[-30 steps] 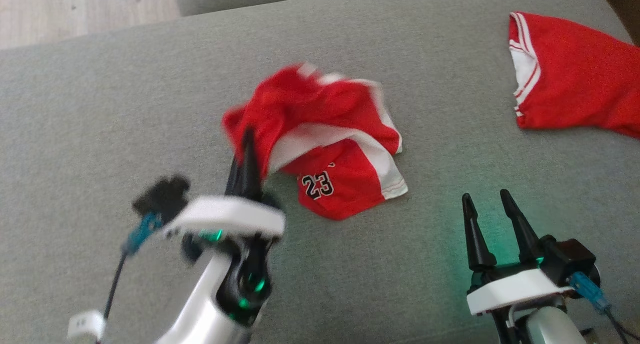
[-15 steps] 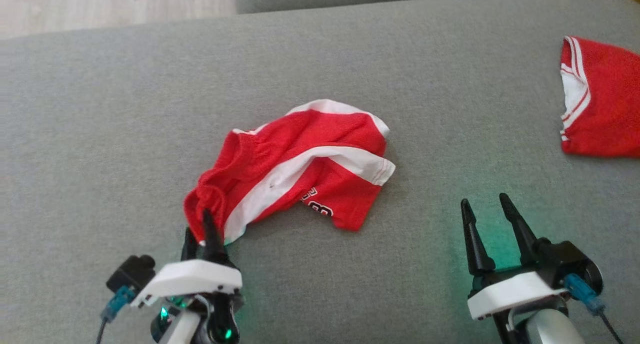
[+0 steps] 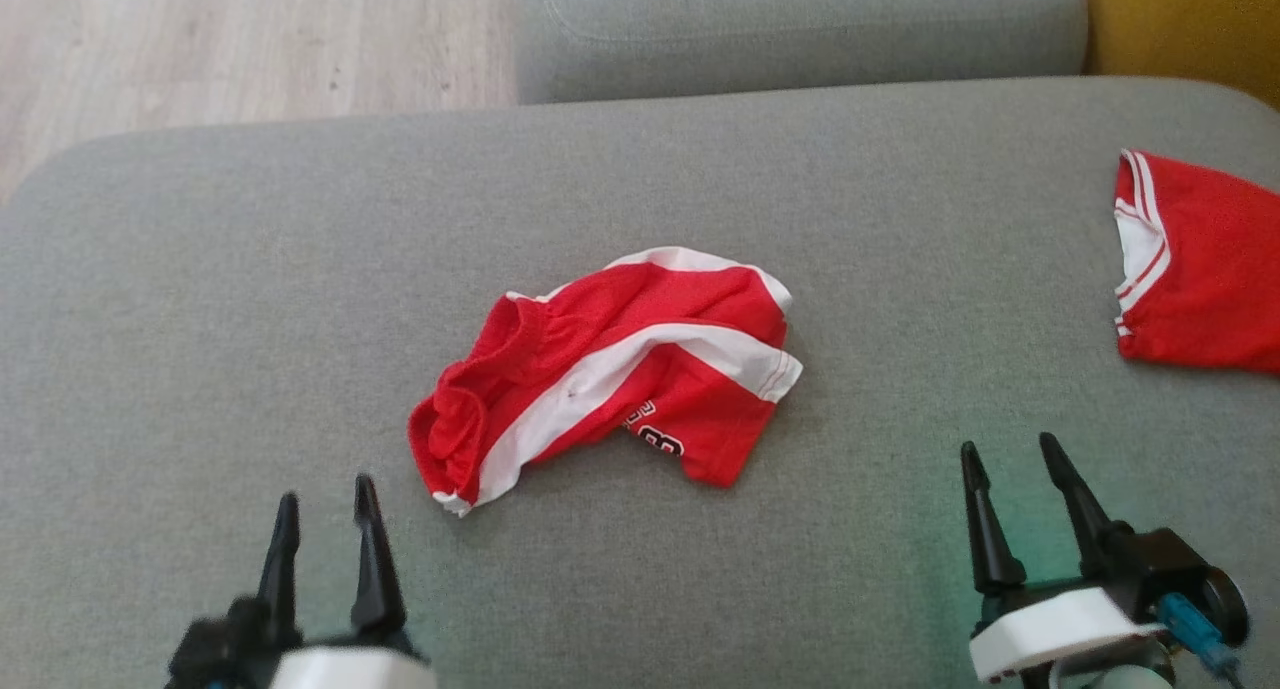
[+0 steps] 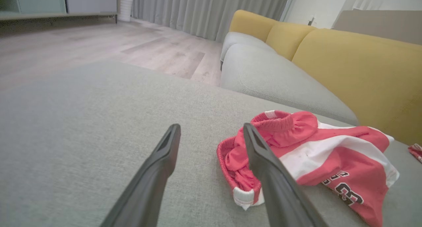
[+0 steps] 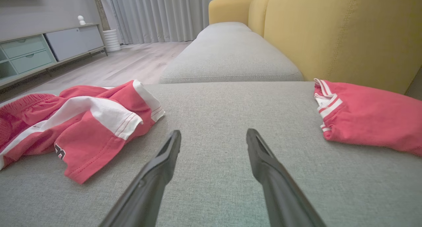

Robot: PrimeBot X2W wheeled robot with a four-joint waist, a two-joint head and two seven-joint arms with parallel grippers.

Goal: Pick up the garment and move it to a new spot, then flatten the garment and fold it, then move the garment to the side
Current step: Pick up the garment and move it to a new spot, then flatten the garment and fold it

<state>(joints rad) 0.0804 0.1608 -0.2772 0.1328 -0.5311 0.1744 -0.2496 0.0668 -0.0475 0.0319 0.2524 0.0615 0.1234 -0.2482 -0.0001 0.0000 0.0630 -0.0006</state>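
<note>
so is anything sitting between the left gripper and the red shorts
Nothing visible does. The open left gripper sits just short of the waistband end of the crumpled red shorts, with bare grey cushion between them. The other red garment lies far off on the robot's right, clear of that path.

Grey sofa (image 3: 200,269), yellow backrest (image 5: 329,32) — wood floor (image 3: 250,49); grey curtains (image 4: 204,9).

Two red garments (image 3: 620,369) (image 3: 1200,269) and two end effectors (image 3: 326,489) (image 3: 1008,442)

Red shorts (image 3: 610,369) (white stripes), grey cushion (image 3: 250,269)
</note>
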